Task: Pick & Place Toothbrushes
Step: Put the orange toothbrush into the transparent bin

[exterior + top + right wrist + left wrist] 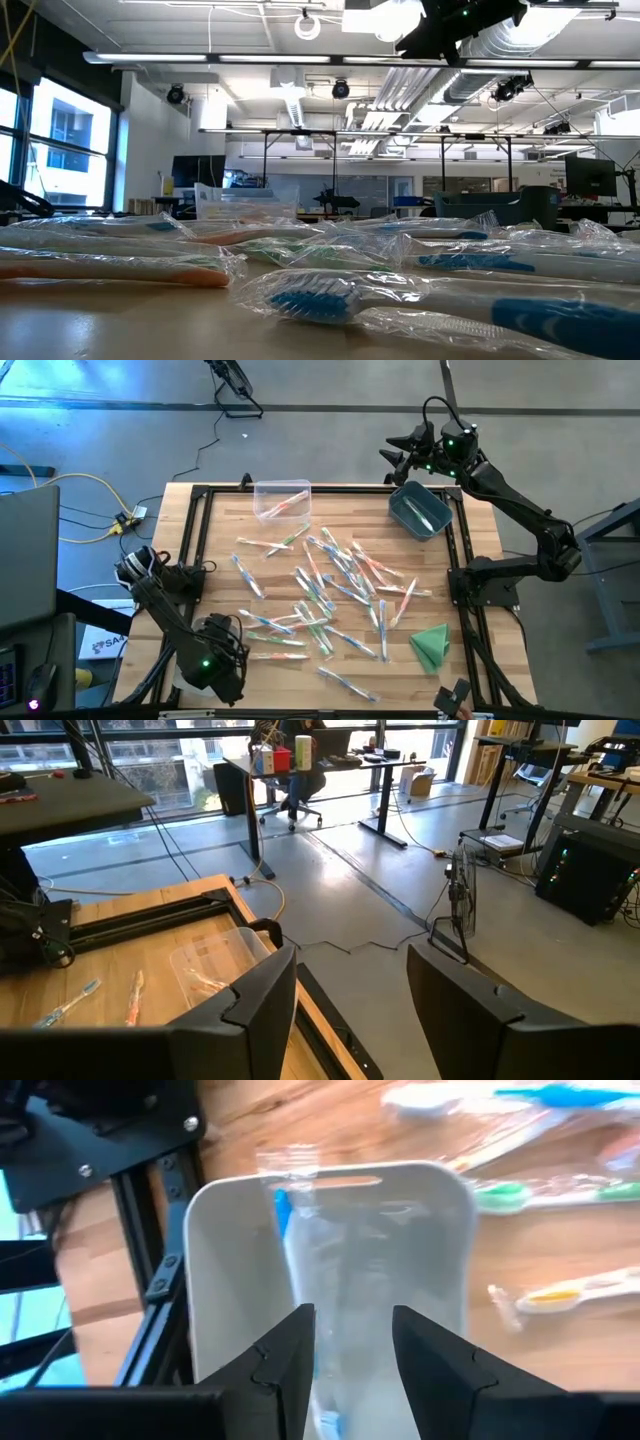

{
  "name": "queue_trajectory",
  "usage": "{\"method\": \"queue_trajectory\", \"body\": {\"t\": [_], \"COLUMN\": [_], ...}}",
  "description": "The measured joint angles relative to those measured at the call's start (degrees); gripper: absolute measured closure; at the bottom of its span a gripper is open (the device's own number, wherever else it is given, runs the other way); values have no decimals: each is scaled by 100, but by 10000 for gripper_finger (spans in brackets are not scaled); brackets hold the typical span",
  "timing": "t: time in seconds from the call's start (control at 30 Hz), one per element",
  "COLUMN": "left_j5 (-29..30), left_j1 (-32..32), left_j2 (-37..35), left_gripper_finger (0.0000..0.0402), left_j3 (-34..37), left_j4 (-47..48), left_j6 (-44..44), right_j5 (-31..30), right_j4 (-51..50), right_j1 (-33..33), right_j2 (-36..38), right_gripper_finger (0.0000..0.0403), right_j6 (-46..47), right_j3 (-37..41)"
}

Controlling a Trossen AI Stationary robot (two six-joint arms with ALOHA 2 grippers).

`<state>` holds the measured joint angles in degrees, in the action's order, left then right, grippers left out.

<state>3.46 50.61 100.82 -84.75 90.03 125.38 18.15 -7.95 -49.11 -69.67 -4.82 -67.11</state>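
Observation:
Several wrapped toothbrushes [320, 585] lie scattered on the middle of the wooden table; the low view shows them close up, among them a blue one [330, 300]. My left gripper [353, 1315] stands open at the near left corner [215, 660], pointing down over a white bin [230, 1280]. One wrapped toothbrush [350, 1250] with blue accents lies flat in that bin, below the gap between the fingers. My right gripper [350, 960] waits open and raised beyond the table's far right edge [400, 455], with nothing between its fingers.
A clear bin [282, 500] with a toothbrush or two stands at the far edge; the right wrist view shows it too [215, 960]. A blue-grey bin [420, 510] stands at the far right. A folded green cloth [432, 645] lies near right. A black frame [195, 540] rims the table.

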Motion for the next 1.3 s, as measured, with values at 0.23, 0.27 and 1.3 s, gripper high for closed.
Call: {"method": "queue_trajectory", "body": {"t": [0.23,0.27,1.3], "left_j5": [583,663,1713], "left_j1": [-247,-306,-2321], "left_j2": [-1,-2,-2], "left_gripper_finger": [270,270,271], "left_j3": [-168,-186,-192], "left_j4": [-10,1,-346], "left_j6": [-106,-201,-3495], "right_j5": [0,0,-20], "right_j4": [-1,-1,1], "right_j1": [1,0,-1], "right_j2": [0,0,0], "right_gripper_finger": [218,218,218], "right_j6": [0,0,-486], "right_j3": [0,0,0]}}
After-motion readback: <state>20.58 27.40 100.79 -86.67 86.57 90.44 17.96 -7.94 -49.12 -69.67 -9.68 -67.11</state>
